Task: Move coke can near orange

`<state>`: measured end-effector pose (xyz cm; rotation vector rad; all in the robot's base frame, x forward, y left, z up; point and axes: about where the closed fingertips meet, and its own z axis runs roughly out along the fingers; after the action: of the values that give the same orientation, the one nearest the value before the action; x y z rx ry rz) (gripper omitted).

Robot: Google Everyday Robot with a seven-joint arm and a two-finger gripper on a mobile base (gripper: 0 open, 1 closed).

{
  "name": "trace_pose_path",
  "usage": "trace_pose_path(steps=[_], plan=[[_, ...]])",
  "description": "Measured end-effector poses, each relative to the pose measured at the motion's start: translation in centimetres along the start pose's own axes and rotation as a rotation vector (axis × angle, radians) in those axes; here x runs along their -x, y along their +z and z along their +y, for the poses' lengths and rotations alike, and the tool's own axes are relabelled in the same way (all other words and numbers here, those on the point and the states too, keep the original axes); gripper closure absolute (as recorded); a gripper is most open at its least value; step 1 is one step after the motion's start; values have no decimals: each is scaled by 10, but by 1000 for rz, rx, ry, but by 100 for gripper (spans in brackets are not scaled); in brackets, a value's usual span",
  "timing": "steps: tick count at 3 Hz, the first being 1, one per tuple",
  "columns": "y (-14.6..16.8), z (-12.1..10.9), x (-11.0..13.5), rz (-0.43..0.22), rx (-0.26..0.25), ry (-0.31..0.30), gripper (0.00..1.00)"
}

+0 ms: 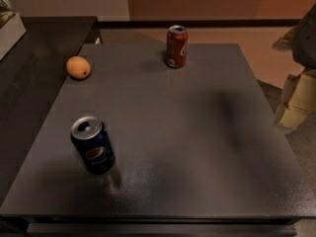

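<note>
The coke can (176,46), red-brown with white lettering and a silver top, stands upright at the far edge of the grey table (197,132), near its middle. The orange (78,67), small and round with a dark spot at its right end, lies at the table's far left edge. The two are well apart. My gripper (295,102), a cream-coloured piece below a dark arm part, hangs at the right edge of the view, beyond the table's right side and far from both. It holds nothing that I can see.
A dark blue Pepsi can (93,145) stands upright at the front left of the table. A dark counter (39,48) runs along the left, with a pale box (9,28) at its far corner. A tan floor lies behind the table.
</note>
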<state>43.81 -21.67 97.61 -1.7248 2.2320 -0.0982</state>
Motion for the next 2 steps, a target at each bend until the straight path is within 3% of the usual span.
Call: trace_pose_path(steps=[1,2], plan=[[3,-3,3,-16,-3,-9,0],[16,-23,7,-73,-6,39,0]])
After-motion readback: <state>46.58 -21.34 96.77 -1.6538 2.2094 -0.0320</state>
